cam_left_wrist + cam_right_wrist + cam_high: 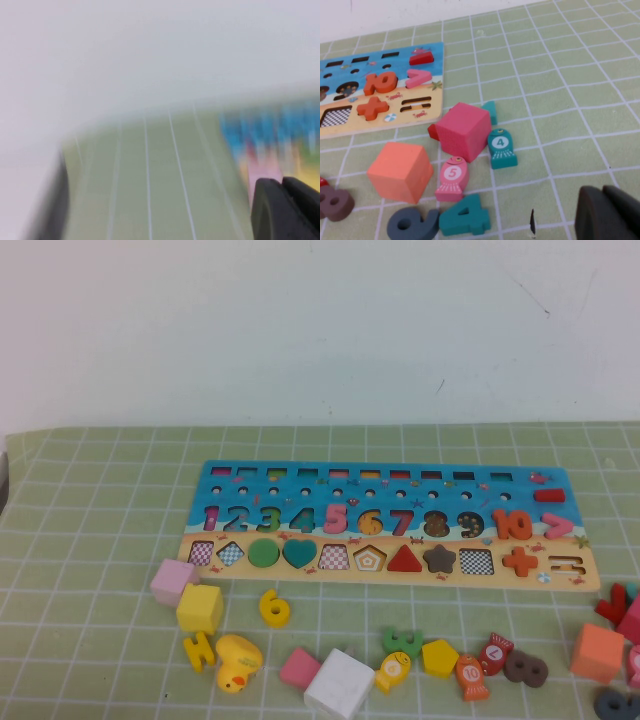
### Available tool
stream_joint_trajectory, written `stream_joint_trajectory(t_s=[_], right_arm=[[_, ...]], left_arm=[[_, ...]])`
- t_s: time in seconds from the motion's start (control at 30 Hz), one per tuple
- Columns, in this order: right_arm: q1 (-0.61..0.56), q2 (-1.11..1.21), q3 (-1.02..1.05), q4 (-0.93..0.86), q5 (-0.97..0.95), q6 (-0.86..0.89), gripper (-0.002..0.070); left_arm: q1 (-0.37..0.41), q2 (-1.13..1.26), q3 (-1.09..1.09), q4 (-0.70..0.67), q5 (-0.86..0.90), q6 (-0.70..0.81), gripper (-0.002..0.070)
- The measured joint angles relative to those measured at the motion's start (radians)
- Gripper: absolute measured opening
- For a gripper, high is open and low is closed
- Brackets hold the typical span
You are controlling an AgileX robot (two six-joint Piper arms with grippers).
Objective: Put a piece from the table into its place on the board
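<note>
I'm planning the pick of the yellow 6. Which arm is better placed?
Probably the left. The yellow 6 lies left of centre, before the board. The left end effector views the board's left end; the right end effector hovers over the far-right pieces.

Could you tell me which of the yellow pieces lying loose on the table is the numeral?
The yellow 6, lying alone just below the board. The yellow cube, H piece and chick to its left are no digits.

Yellow "6" (274, 608) flat on table (90, 500), near board (400, 476)
</note>
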Motion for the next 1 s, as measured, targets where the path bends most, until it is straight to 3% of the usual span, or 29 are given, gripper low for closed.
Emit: stream_joint_trajectory(t_s=[0.33, 0.53, 0.6, 0.8, 1.0], right_arm=[[0.000, 0.000, 0.000, 0.000, 0.000, 0.000, -0.0003], [0.000, 0.000, 0.000, 0.000, 0.000, 0.000, -0.0003], [0.000, 0.000, 0.000, 0.000, 0.000, 0.000, -0.0003], [0.000, 0.000, 0.000, 0.000, 0.000, 0.000, -0.0003], [0.000, 0.000, 0.000, 0.000, 0.000, 0.000, -0.0003]], left_arm=[[0.000, 0.000, 0.000, 0.000, -0.569, -0.002, -0.0002], [0.000, 0.000, 0.000, -0.025, -0.710, -0.001, -0.0002], [0.000, 0.000, -0.012, -0.032, -0.640, -0.012, -0.0002], [0.000, 0.012, -0.284, -0.081, -0.099, -0.038, -0.0002], [0.000, 0.170, -0.495, -0.089, 0.158, -0.050, -0.0002]])
